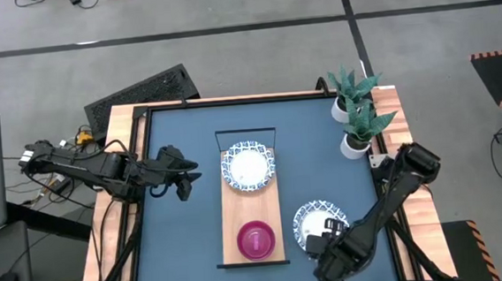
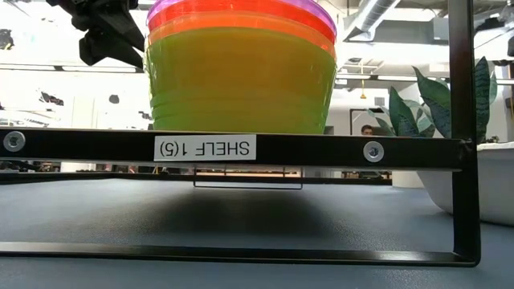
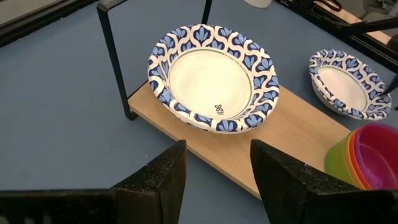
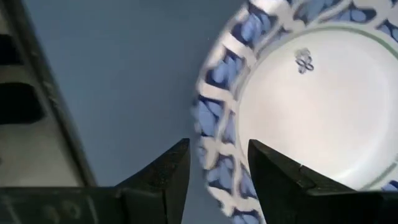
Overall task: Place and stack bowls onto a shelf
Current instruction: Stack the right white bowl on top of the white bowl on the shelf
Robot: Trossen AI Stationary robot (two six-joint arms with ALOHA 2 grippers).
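Two wide white dishes with blue patterned rims are showing: one (image 1: 248,167) sitting at the far end of the long light-wood shelf (image 1: 239,217), one (image 1: 314,222) lying on the dark blue tabletop (image 1: 187,233) right of it. Four translucent plastic bowls (image 2: 241,68), yellow, green, red and purple, are nesting in one stack at the shelf's near end. The left gripper (image 1: 185,173) is hovering left of the shelf, fingers apart. The right gripper (image 4: 214,180), fingers apart, is straddling the tabletop dish's rim.

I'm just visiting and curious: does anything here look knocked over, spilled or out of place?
Nothing is spilled or broken. One white dish sits on the tabletop beside the shelf, not on it; the right end effector is at its rim.
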